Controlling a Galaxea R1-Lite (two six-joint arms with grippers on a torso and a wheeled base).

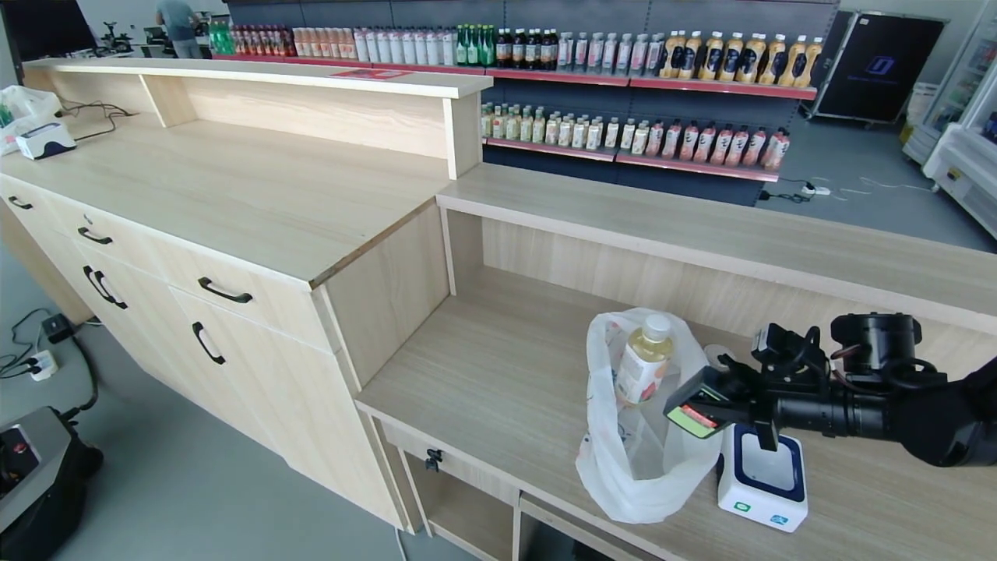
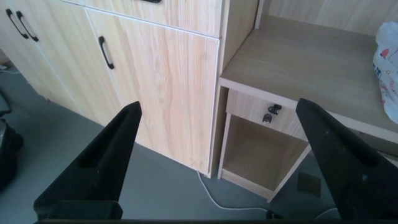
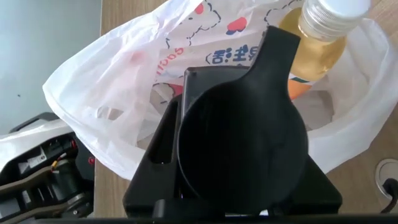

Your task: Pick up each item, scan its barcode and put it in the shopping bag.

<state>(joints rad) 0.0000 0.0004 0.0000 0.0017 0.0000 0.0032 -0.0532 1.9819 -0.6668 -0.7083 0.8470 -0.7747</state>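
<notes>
Bright, even light; bowed edges.

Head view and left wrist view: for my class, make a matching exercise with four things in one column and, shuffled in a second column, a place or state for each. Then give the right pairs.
Column one:
1. bottle
2. scanner
3. left hand
4. dark box

Column two:
A. open and empty, near the cupboard doors
B. held by the right hand, at the bag's edge
C. standing inside the shopping bag
D. on the counter, beside the bag

Pairs: 1-C, 2-D, 3-A, 4-B.
</notes>
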